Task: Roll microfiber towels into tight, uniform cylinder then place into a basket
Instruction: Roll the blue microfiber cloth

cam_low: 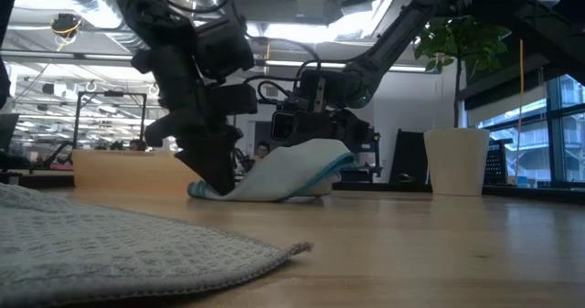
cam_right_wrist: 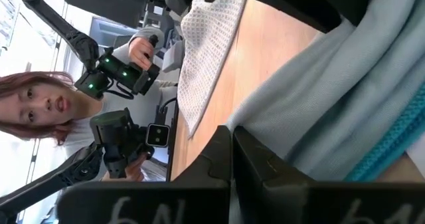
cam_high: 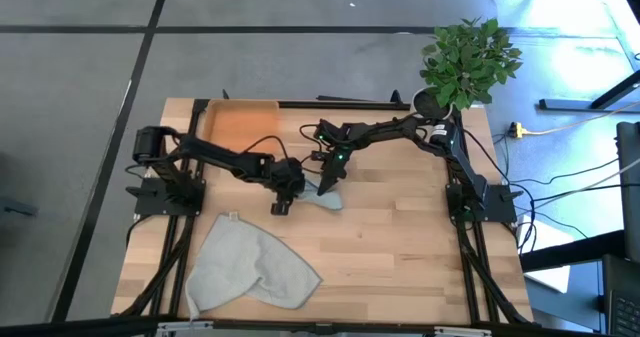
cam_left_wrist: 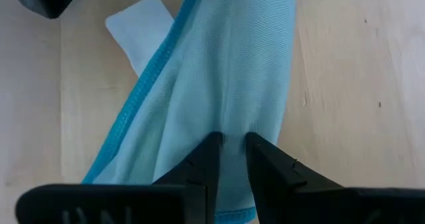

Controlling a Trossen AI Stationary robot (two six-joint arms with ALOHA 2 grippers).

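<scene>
The light teal-blue towel (cam_high: 326, 200) lies bunched at the table's middle; in the low view (cam_low: 283, 175) it humps up off the wood. My left gripper (cam_high: 290, 189) stands at its left end, fingers down, shut on the cloth (cam_left_wrist: 232, 84). My right gripper (cam_high: 326, 184) stands at the towel's far right side, shut at the cloth (cam_right_wrist: 319, 111). The larger pale grey-green towel (cam_high: 250, 267) lies loosely folded near the front left edge. The orange basket (cam_high: 240, 127) sits at the far left. My left gripper pinches a small pleat of the teal towel (cam_left_wrist: 232, 139) between its two fingers (cam_left_wrist: 204, 159), a little in from the hemmed edge. The fingers come from above, pointing down. That end of the towel rests on the table (cam_low: 206, 191). My right gripper has its shut fingers (cam_right_wrist: 219, 151) at the towel's pale edge (cam_right_wrist: 247, 121), coming slantwise from the far right. Whether cloth lies between the fingertips is hidden by the fingers themselves. The towel's raised hump (cam_low: 315, 151) stands by this gripper.
A white plant pot (cam_low: 454, 162) with a green plant (cam_high: 468, 62) stands at the far right corner. A person (cam_right_wrist: 40, 111) stands beyond the table, hands on control handles. Bare wood (cam_high: 410, 247) lies right of the towels.
</scene>
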